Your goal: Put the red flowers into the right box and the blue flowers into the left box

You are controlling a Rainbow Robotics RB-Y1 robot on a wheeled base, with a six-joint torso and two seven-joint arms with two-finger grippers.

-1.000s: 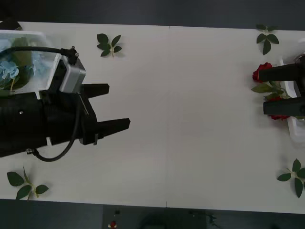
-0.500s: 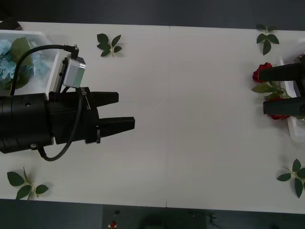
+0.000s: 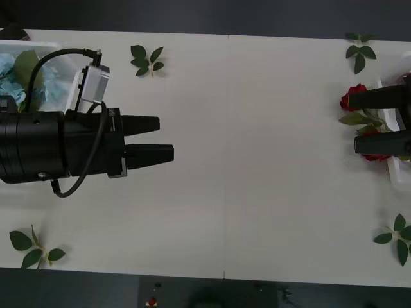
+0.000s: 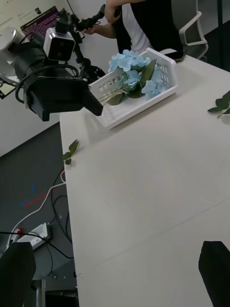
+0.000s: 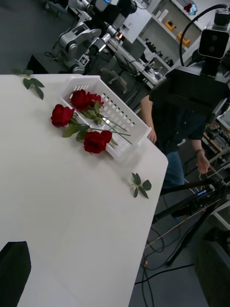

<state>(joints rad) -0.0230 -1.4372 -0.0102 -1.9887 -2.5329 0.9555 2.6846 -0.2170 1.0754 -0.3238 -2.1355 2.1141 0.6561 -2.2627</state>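
The blue flowers (image 4: 130,72) lie in the left box (image 4: 143,103), a slotted white basket at the table's far left (image 3: 38,45); the left arm covers part of them (image 3: 11,67). My left gripper (image 3: 166,137) hovers to the right of that box over bare table, open and holding nothing. The red flowers (image 5: 81,100) lie in and across the rim of the right box (image 5: 125,123). Two blooms hang over onto the table (image 3: 352,97). My right gripper (image 3: 353,123) is above them, open, with its fingers (image 4: 215,268) wide apart.
Green leaf sprigs lie at the back left (image 3: 148,61), back right (image 3: 357,51), front left (image 3: 35,249) and front right (image 3: 397,237). The white tabletop (image 3: 257,160) between the two arms is bare.
The left arm swung from slanting toward the back to pointing straight right, covering slightly more of the blue flowers. Its fingers stayed wide open. The right arm stayed still.
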